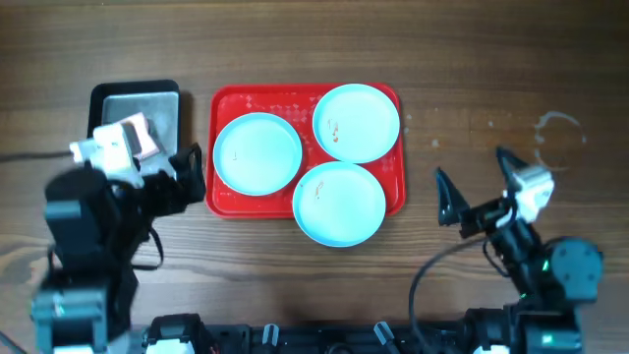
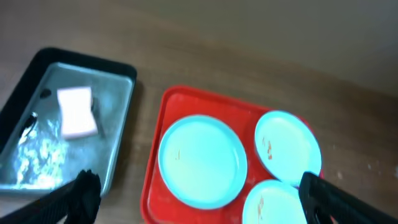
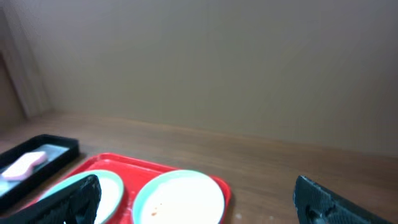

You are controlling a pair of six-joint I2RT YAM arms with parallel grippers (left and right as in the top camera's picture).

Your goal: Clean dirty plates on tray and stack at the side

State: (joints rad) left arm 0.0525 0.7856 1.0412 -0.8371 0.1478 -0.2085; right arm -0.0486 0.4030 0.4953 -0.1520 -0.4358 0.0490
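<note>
Left pincer (image 1: 194, 175) agape, empty | right pincer (image 1: 470, 162) likewise | sponge (image 2: 77, 112) in pan (image 1: 162, 103) beside tray (image 1: 246, 98) of three plates (image 1: 257, 152)

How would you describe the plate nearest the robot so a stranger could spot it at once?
Start at the red tray in the middle of the wooden table. This pale-blue plate sits at the tray's edge nearest the robot. Unlike its two matching neighbours, which lie wholly on the tray, it overhangs the rim.

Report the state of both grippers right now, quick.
Left gripper: open, holding nothing.
Right gripper: open, holding nothing.
</note>
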